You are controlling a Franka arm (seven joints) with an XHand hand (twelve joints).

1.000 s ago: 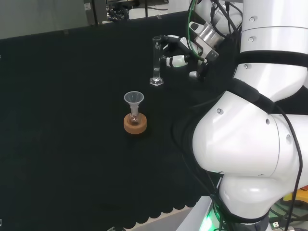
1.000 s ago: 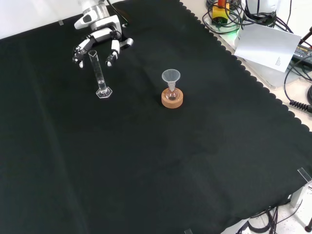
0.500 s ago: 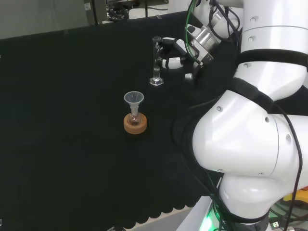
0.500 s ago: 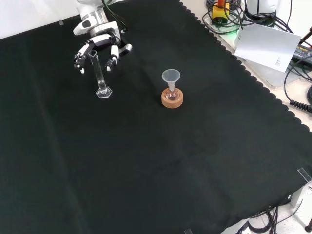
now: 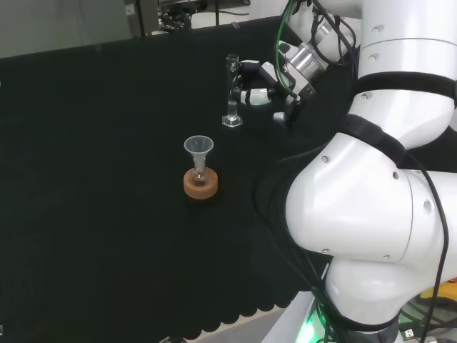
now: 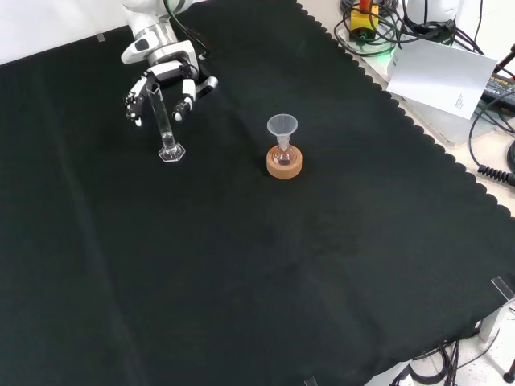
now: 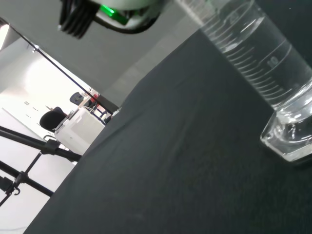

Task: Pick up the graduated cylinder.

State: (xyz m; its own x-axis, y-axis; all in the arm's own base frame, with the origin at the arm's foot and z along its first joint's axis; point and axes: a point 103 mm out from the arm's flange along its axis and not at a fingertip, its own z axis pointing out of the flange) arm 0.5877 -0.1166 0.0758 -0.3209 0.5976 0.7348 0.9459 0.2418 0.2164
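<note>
The graduated cylinder (image 6: 163, 121) is a tall, thin, clear tube. It stands straight up on its flat foot on the black surface (image 6: 241, 265). In the front view it is near the far left part of the cloth, away from the wavy cloth edge on the right side.

The hand (image 6: 165, 80) is right behind the top of the tube in the front view. Its fingers (image 6: 184, 103) hang down on both sides of the tube, spread wide and gently bent. They do not look closed on the tube, and I cannot tell if any finger touches the glass. In the head view the hand (image 5: 268, 78) is just to the right of the tube (image 5: 231, 89).

A little way off stands a small flask with a clear funnel (image 6: 282, 127) in its neck, sitting in a cork ring (image 6: 285, 163). There is bare cloth between it and the tube, so the tube has open room on that side. The whole near part of the cloth is bare too. In the wrist view the tube (image 7: 253, 58) and its foot look big and close.

One second ago the hand was a bit farther back from the tube. It has come closer, and its fingers now sit around the top of the tube. The tube, the funnel and the cork ring have not moved.
</note>
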